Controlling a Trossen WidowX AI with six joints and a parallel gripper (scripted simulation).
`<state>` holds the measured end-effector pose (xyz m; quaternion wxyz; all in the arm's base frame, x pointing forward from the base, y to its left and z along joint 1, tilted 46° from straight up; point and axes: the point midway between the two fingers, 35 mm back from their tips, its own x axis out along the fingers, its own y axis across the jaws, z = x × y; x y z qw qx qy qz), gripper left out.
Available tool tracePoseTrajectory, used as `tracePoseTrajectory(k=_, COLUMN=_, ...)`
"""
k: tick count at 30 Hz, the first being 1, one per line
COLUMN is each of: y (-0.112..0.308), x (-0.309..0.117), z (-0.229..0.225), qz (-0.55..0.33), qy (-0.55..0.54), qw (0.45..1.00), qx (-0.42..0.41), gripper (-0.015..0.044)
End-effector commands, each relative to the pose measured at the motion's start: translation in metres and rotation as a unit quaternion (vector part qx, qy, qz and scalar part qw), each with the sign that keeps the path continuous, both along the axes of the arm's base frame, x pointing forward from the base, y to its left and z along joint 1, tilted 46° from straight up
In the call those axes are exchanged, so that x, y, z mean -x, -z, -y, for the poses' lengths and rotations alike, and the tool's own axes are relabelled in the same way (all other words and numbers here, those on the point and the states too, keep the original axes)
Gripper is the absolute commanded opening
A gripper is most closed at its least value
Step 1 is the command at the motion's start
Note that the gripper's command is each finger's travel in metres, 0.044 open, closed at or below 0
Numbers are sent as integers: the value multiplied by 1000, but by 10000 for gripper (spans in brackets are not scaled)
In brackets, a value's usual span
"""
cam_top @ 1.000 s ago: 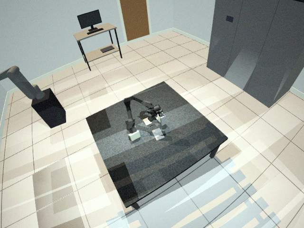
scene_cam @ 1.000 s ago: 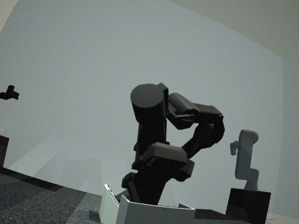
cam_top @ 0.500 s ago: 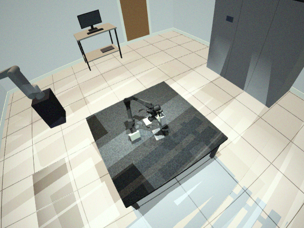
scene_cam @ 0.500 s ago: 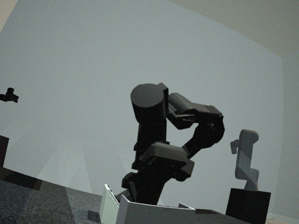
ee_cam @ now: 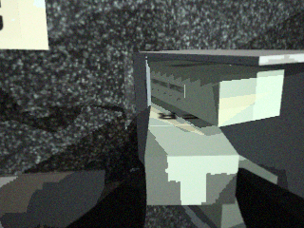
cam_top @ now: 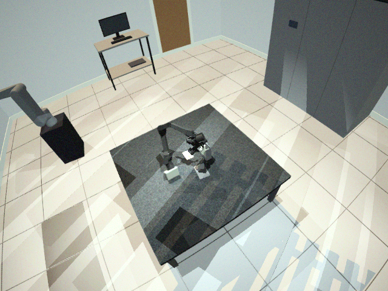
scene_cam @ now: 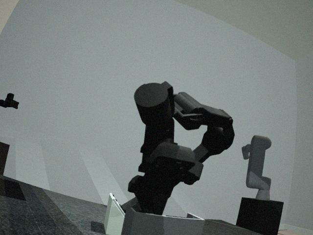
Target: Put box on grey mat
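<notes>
On the dark worktop (cam_top: 247, 175) (scene_cam: 63, 215) (ee_cam: 90, 71), inside its edges, the black gripper (cam_top: 200, 148) (scene_cam: 152, 202) (ee_cam: 189, 177) clamps a pale box (ee_cam: 190, 142); tilted lifting could topple its neighbour (ee_cam: 249, 100).

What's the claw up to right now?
Gripper shut on pale rectangular box. Box's printed code unreadable. Second pale box close beside, in grey-walled bin.

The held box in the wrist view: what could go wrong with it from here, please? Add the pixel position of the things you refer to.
The hand (ee_cam: 189, 177) grips a pale box (ee_cam: 192, 140) inside the bin (ee_cam: 141, 106).

1. The second box (ee_cam: 249, 97) stands close behind; lifting might drag or topple it.
2. The bin wall is near, so the held box could catch on it.
3. I cannot read a full reach code on the held box, so it may be the wrong one.
</notes>
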<state>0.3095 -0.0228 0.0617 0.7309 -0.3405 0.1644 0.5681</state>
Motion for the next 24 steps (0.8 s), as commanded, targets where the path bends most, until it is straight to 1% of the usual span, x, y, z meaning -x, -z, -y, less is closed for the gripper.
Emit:
tracePoseTrajectory(k=1, y=-4, x=2, z=5, qz=0, qy=0, qw=1000, qx=2, gripper=159)
tracePoseTrajectory(k=16, y=-19, x=10, z=21, qz=-1, qy=-1, qw=1000, qx=-1, gripper=159)
tracePoseTrajectory(k=24, y=-19, x=14, z=23, qz=-1, qy=-1, qw=1000, qx=0, gripper=159)
